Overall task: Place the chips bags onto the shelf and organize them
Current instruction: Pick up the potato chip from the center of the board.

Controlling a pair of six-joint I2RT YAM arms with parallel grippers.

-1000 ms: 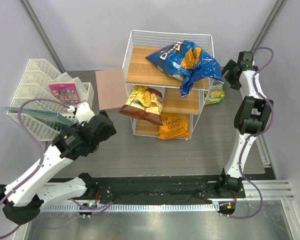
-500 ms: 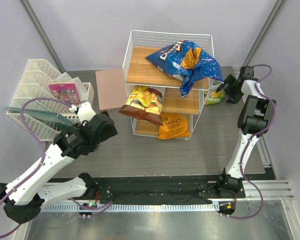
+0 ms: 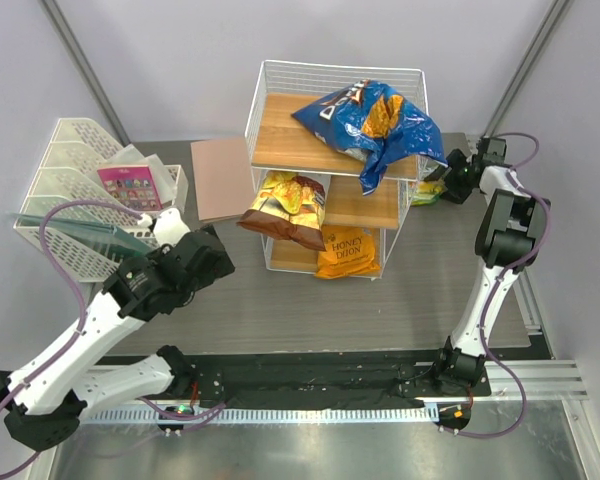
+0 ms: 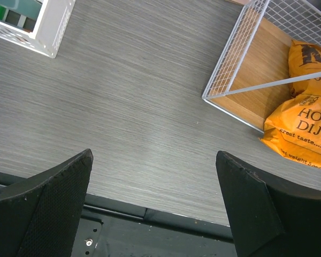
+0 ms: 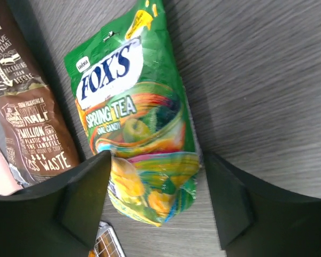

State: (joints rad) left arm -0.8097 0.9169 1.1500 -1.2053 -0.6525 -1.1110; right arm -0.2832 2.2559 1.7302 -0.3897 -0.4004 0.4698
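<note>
The white wire shelf (image 3: 265, 150) stands at the back middle. The blue Doritos bag (image 3: 375, 118) lies on its top board, a brown-yellow bag (image 3: 285, 208) on the middle tier, and the orange Honey Dijon bag (image 3: 347, 252) at the bottom, also in the left wrist view (image 4: 302, 134). The small green-yellow bag (image 5: 136, 118) lies on the table right of the shelf (image 3: 430, 190), beside a dark brown bag (image 5: 27, 112). My right gripper (image 5: 158, 182) is open, with its jaws either side of the green bag's end. My left gripper (image 4: 155, 182) is open and empty over bare table.
A white mesh file tray (image 3: 75, 200) with a pink card packet (image 3: 130, 185) stands at the left. A flat brown board (image 3: 220, 175) lies left of the shelf. The table's black front rail (image 4: 150, 219) shows at the bottom of the left wrist view.
My right gripper has come down and to the left, from up at the back right to the green-yellow bag beside the shelf. The left arm has barely moved.
</note>
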